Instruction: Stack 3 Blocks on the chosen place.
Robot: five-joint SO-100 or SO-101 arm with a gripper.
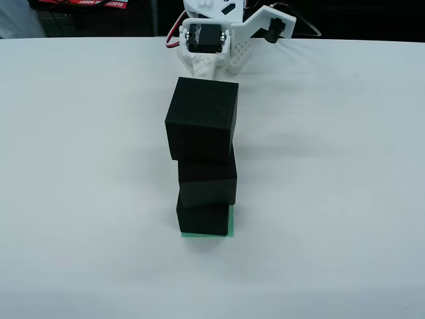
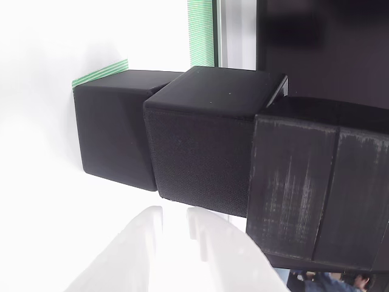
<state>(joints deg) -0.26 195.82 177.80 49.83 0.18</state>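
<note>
Stack: three blocks, top [image 1: 201, 119], middle [image 1: 207, 183], bottom [image 1: 203, 218], on green patch [image 1: 232, 222], desk [image 1: 80, 166]. Hand [image 2: 175, 222]: empty, fingers narrowly parted, just beside stack. Risk: skewed upper blocks topple if hand brushes them.

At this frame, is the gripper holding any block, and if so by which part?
Nothing is held. The three blocks stand stacked on the green patch, while the gripper sits apart from the stack with only bare table between its fingers.
</note>
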